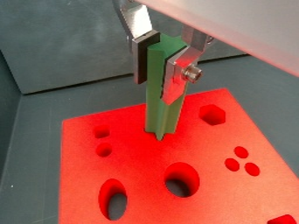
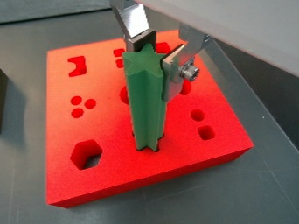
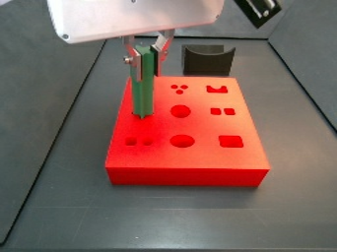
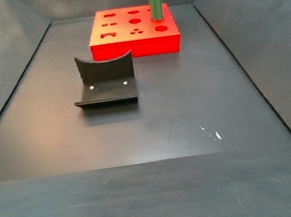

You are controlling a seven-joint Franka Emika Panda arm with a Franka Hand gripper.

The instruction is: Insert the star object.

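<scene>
Wrist views: claw [image 2: 160,54] clamps upright star object [image 2: 146,96] | side view: fixture [image 4: 106,81], claw visible

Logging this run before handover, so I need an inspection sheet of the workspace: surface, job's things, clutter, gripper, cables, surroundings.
Surface: dark grey floor, bare apart from the pieces.
Job's things: green star object upright, lower end at the top face of the red block; insertion depth unclear.
Clutter: dark grey curved piece, apart from the block.
Gripper: gripper above the block, shut on the star object.
Cables: nothing seen.
Surroundings: dark walls around the floor.
</scene>
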